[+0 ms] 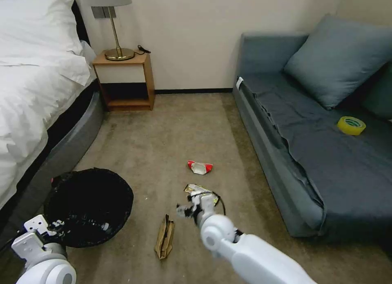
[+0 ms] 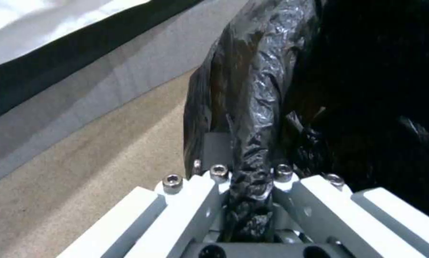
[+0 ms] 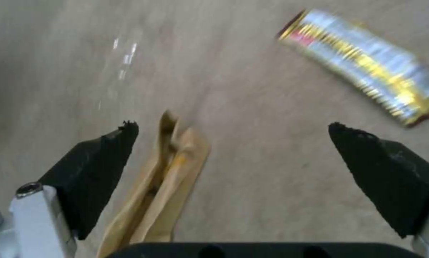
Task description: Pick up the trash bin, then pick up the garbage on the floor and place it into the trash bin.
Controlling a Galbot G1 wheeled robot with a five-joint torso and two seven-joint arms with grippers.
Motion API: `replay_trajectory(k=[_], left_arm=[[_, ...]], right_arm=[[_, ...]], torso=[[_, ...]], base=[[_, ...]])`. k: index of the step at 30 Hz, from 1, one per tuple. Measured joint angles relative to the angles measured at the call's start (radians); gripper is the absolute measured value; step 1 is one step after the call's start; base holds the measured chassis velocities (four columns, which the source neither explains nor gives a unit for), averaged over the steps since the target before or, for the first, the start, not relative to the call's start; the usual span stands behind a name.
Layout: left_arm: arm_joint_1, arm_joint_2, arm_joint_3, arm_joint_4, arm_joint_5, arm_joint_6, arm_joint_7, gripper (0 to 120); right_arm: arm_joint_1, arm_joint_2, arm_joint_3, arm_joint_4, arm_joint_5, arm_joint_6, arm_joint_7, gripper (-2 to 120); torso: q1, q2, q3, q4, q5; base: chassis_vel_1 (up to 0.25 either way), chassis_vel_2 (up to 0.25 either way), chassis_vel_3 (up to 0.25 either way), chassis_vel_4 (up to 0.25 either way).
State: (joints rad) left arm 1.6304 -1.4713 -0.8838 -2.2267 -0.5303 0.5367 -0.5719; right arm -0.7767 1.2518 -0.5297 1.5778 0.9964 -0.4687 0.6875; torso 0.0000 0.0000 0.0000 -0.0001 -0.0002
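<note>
In the head view, the trash bin (image 1: 87, 206) sits low at the robot's left beside the bed (image 1: 36, 112), its black bag open upward so litter can drop straight in. The left pincer (image 1: 53, 226) is at the bin's near rim, keeping it within reach of the working arm. On the carpet (image 1: 163, 137) lie the brown paper bag (image 1: 164, 237), the dark-and-gold wrapper (image 1: 200, 190) and, farther out, the red-and-white packet (image 1: 199, 167). The right pincer (image 1: 188, 210) hangs over the floor between the paper bag and the wrapper. A yellow tape roll (image 1: 351, 125) rests on the sofa (image 1: 318, 153), apart from the litter.

The left wrist view shows why the bin stays put: the left pincer (image 2: 248, 186) is pressed together on a fold of the black bag at the rim of the trash bin (image 2: 252, 89).

In the right wrist view, the right pincer (image 3: 234, 132) is spread wide and empty above the carpet (image 3: 57, 53). The paper bag (image 3: 167, 172) lies just inside one pad, the wrapper (image 3: 362, 64) off beyond the other, so the bag appears to be the likelier target.
</note>
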Motion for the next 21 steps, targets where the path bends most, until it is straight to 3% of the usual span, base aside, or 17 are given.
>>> replay_trajectory(k=[11, 21], left_arm=[[0.015, -0.013, -0.006, -0.011, 0.006, -0.011, 0.0, 1], [0.017, -0.019, -0.014, -0.008, 0.007, -0.016, 0.0, 1]], right_arm=[[0.162, 0.095, -0.241, -0.231, 0.046, -0.019, -0.043, 100], [0.16, 0.141, -0.307, -0.333, 0.027, -0.009, -0.073, 100]], torso=[[0.0, 0.0, 0.0, 0.0002, 0.0], [0.0, 0.0, 0.0, 0.0001, 0.0001]], base=[[0.0, 0.0, 0.0, 0.0], [0.0, 0.0, 0.0, 0.0]])
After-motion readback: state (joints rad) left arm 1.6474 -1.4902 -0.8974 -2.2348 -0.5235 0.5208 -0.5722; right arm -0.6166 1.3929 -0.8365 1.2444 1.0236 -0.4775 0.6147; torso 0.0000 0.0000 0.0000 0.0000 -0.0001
